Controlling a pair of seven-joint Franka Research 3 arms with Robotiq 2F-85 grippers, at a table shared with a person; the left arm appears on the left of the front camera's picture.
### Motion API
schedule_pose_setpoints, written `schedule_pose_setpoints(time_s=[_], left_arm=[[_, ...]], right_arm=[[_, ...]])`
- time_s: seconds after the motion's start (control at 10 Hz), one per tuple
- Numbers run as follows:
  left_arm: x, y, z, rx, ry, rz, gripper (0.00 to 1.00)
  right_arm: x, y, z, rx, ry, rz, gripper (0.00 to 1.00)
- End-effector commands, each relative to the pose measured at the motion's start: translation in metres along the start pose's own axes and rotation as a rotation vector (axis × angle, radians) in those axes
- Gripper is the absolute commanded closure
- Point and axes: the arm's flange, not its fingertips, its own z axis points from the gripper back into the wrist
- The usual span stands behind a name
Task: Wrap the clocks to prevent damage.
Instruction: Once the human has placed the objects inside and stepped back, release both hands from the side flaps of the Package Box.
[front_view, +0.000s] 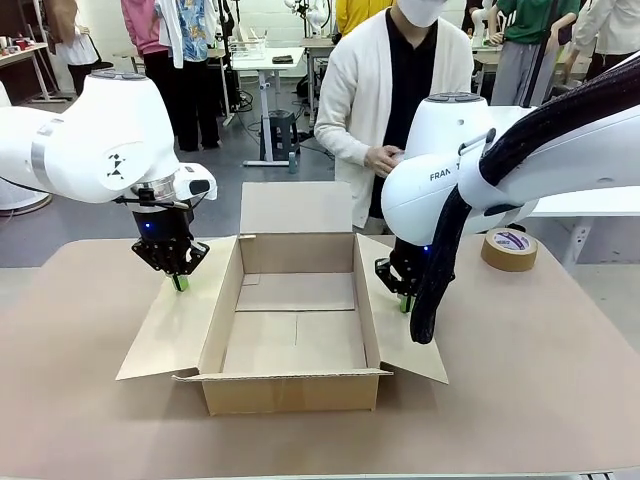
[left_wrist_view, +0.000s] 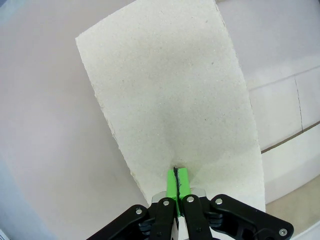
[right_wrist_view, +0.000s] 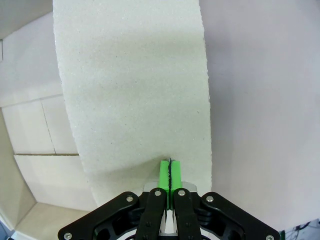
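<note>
An open cardboard box (front_view: 290, 392) stands in the middle of the table, its inside bare. The clocks are out of view. My left gripper (front_view: 180, 282) is shut, and its green tips press down on the box's left flap (front_view: 170, 335). In the left wrist view the shut gripper (left_wrist_view: 176, 175) touches that flap (left_wrist_view: 170, 90). On the other side my right gripper (front_view: 405, 300) is shut too, with its tips on the right flap (front_view: 400, 330). The right wrist view shows this gripper (right_wrist_view: 170, 167) resting on the flap (right_wrist_view: 135, 75). Neither gripper holds anything.
A person (front_view: 395, 110) in a white cardigan stands behind the box's raised back flap (front_view: 296, 207), one hand in view at the waist. A roll of brown tape (front_view: 509, 249) lies at the back right. Bare tabletop (front_view: 80, 400) surrounds the box.
</note>
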Motion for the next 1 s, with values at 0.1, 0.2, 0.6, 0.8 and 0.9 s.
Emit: schedule_pose_setpoints(time_s=[0.1,0.2,0.6,0.8,0.9], left_arm=[[-0.0002,0.0002,-0.0004,0.000,0.001,-0.009,1.00],[-0.0002,0.0002,-0.0004,0.000,0.001,-0.009,1.00],[-0.0002,0.0002,-0.0004,0.000,0.001,-0.009,1.00],[-0.0002,0.0002,-0.0004,0.000,0.001,-0.009,1.00],[-0.0002,0.0002,-0.0004,0.000,0.001,-0.009,1.00]], right_arm=[[0.0001,0.0000,0.0001,0.001,-0.001,-0.002,0.99],[0.0001,0.0000,0.0001,0.001,-0.001,-0.002,0.99],[0.0001,0.0000,0.0001,0.001,-0.001,-0.002,0.99],[0.0001,0.0000,0.0001,0.001,-0.001,-0.002,0.99],[0.0001,0.0000,0.0001,0.001,-0.001,-0.002,0.99]])
